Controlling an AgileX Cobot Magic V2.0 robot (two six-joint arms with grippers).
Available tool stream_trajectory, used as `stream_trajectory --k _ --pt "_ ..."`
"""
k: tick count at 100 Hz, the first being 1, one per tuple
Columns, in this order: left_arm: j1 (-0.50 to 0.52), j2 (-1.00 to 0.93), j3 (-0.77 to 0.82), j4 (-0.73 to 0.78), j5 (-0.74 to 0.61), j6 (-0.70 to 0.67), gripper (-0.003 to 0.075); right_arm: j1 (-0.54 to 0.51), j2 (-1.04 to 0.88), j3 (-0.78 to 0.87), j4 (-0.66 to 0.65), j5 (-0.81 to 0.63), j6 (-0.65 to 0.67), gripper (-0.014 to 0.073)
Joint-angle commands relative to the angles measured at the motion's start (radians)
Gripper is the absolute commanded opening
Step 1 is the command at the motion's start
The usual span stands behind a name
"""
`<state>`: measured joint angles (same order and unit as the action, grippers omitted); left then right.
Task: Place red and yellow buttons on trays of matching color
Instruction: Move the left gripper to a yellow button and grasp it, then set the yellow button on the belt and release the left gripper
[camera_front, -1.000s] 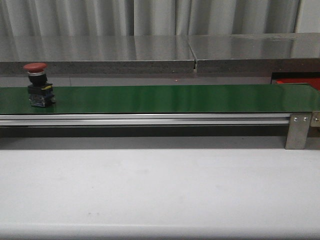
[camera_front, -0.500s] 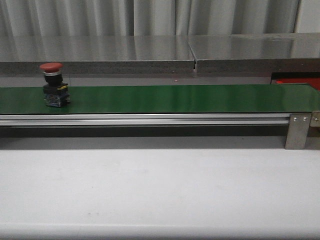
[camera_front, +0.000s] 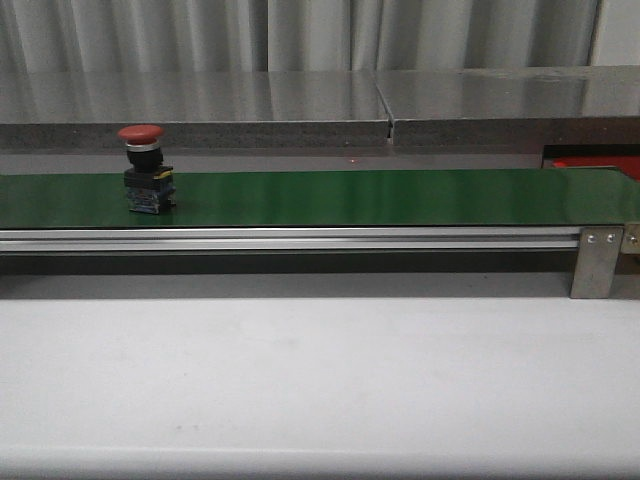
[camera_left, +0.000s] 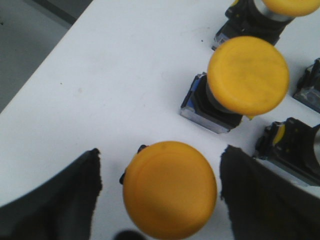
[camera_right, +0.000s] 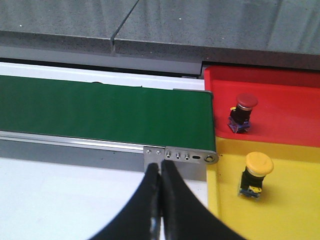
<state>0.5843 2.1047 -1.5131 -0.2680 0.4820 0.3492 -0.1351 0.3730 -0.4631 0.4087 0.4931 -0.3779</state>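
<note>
A red button (camera_front: 145, 167) stands upright on the green belt (camera_front: 400, 196) at its left part. My left gripper (camera_left: 160, 177) is open, its fingers on either side of a yellow button (camera_left: 170, 189) on a white surface, not touching it. Another yellow button (camera_left: 247, 80) stands just beyond. My right gripper (camera_right: 161, 170) is shut and empty, over the white table near the belt's end. A red tray (camera_right: 280, 102) holds a red button (camera_right: 243, 112); a yellow tray (camera_right: 280, 210) holds a yellow button (camera_right: 256, 173). Neither gripper shows in the front view.
More yellow buttons (camera_left: 280, 10) and dark button bodies (camera_left: 295, 150) crowd the white surface beside my left gripper. A metal bracket (camera_front: 597, 262) ends the belt at the right. A grey ledge (camera_front: 300, 105) runs behind the belt.
The red button has travelled to the right along the belt, from the far left edge to further in.
</note>
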Motion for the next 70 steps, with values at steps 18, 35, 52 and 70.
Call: stream_trajectory --k 18,35,52,70 --pt "-0.015 -0.063 -0.033 -0.030 -0.038 0.006 -0.0016 0.000 0.004 -0.025 0.019 -0.076 -0.008 -0.0118" --pt "-0.015 -0.105 -0.033 -0.043 -0.003 0.006 -0.0019 0.000 0.004 -0.025 0.019 -0.076 -0.008 -0.0118" --pt "-0.015 -0.205 -0.033 -0.099 0.048 0.006 -0.0019 0.000 0.004 -0.025 0.019 -0.076 -0.008 -0.0118" --pt "-0.049 -0.333 -0.033 -0.157 0.095 0.006 -0.0019 0.000 0.004 -0.025 0.019 -0.076 -0.008 -0.0118"
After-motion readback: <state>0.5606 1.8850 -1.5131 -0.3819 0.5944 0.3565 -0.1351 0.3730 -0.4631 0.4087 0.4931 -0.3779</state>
